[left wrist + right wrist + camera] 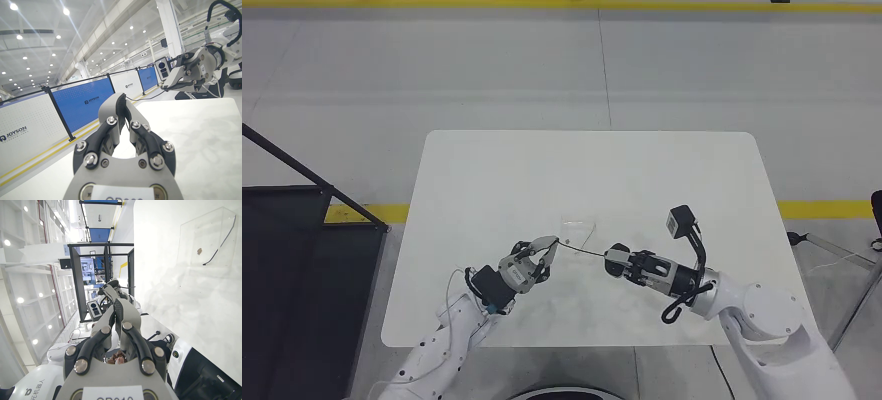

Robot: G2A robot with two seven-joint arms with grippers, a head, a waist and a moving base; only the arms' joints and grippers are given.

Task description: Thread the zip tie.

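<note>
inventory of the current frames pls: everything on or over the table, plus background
held zip tie: 1, black, in the air over the table, spanning between the two grippers
clear box: 1, transparent, on the table around mid-table, beyond the grippers
spare zip tie: 1, black, inside the clear box
speck: 1, brown, in or on the clear box, cannot tell which
table: 1, white, under both arms
barrier panels: several, blue and white, on the floor beyond the table
left gripper: 1, grey and black, shut on one end of the held zip tie
right gripper: 1, grey and black, shut on the other end
</note>
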